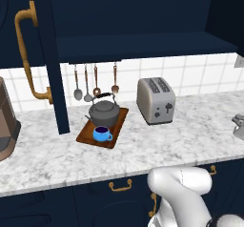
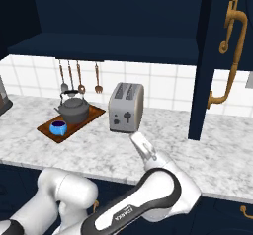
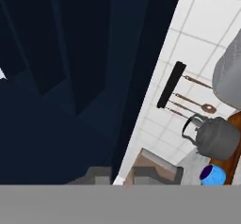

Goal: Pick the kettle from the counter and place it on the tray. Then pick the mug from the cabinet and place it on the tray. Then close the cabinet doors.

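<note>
You have the kettle (image 1: 104, 112) sitting on the tray (image 1: 120, 124), at the back end near the tiled wall, and the mug (image 1: 101, 134) sits on the same tray just in front of the kettle, at the end nearest you. The tray lies flat on the counter (image 1: 157, 145), left of the toaster (image 1: 156, 100) and below a row of hanging utensils (image 1: 88, 84).

Look up and you see the cabinet (image 1: 143, 45) with both of its doors swung out: the left door (image 1: 47, 54) stands edge-on beside the tray with its brass handle (image 1: 26, 54) facing left, and in the right base view the right door (image 2: 205, 61) stands out over the counter to the right of the toaster, its brass handle (image 2: 230, 46) facing right. The shelf inside is dark and you cannot make out anything on it.

Your arm's white end section (image 2: 143, 150) pokes up in front of the toaster in the right base view, pointing up and left. From the hand view you look along the dark cabinet with the kettle, mug and tray at the lower right. You cannot tell from these views whether the fingers are open or closed, and nothing shows between them
</note>
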